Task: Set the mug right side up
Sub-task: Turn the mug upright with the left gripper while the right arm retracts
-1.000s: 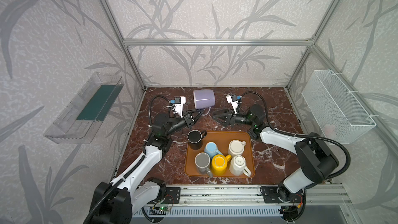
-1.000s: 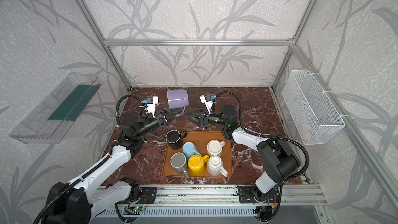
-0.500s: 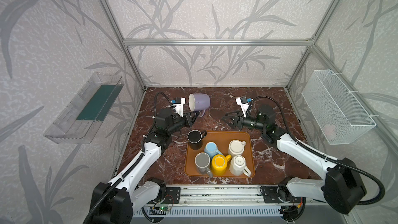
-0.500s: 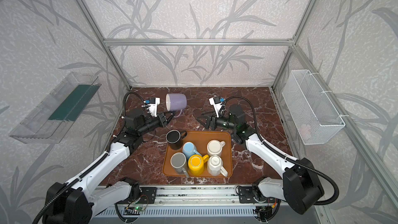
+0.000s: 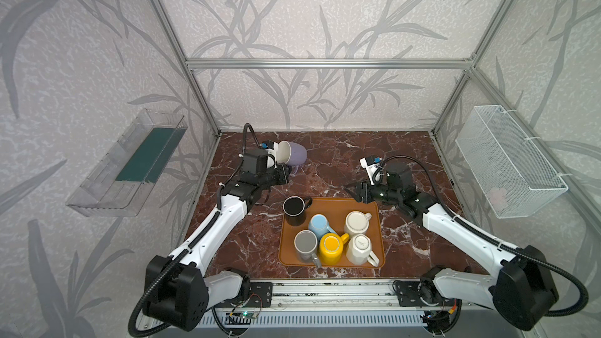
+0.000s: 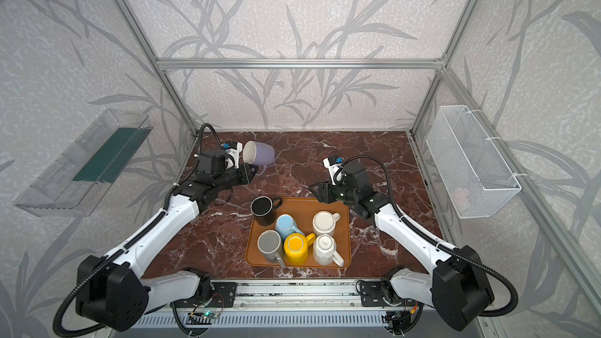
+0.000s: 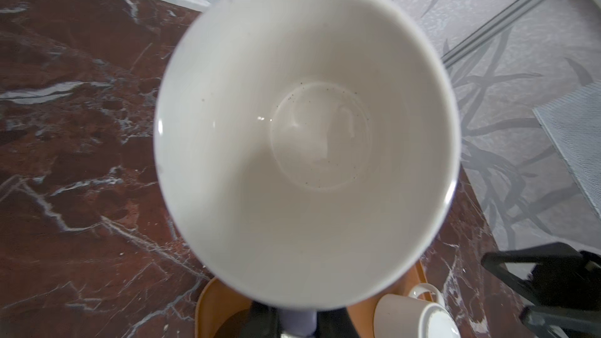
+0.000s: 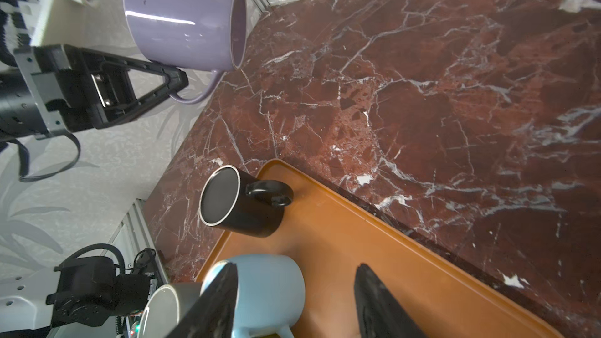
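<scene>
The left fingers (image 8: 172,81) are pressed together on the handle of the purple mug (image 8: 182,21), pinching it. The purple mug hangs clear of the bench (image 5: 325,164) near the far left corner. It is tipped on its side, with its white inside facing back along the left arm. The right fingers (image 5: 357,190) are spread with nothing between them, poised over the far edge of the orange tray (image 5: 328,206) and well apart from the purple mug. A black mug (image 5: 293,211) sits at the tray's far left corner, and a blue mug (image 5: 318,224) is just beside it.
</scene>
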